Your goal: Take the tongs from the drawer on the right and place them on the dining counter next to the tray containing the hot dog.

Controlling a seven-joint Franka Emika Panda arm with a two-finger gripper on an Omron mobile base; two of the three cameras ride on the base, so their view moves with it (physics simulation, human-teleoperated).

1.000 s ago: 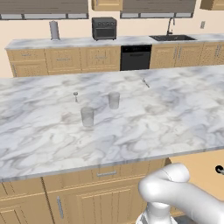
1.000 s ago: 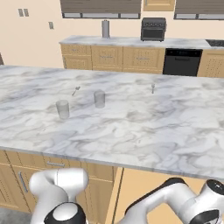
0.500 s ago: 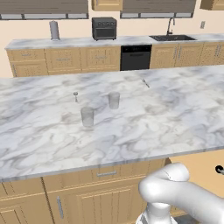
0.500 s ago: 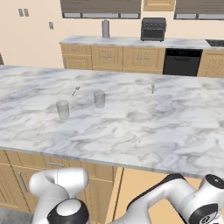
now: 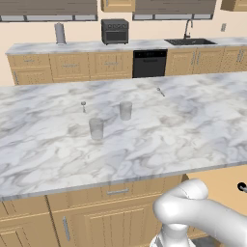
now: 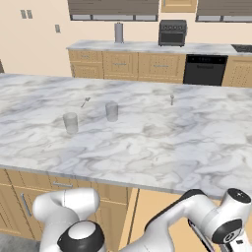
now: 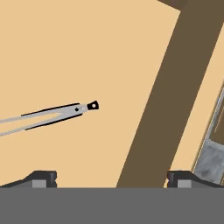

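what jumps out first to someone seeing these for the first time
The big marble counter spans both base views, with two glasses near its middle. In the hand view, the tongs lie on the drawer's tan floor, ahead of the open gripper.

grey-veined white dining counter [image 5: 144,140], silvery-dark tongs [image 7: 48,116]

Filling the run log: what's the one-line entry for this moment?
phase: reach | tool: open, empty, above drawer | tongs: lying in drawer, untouched
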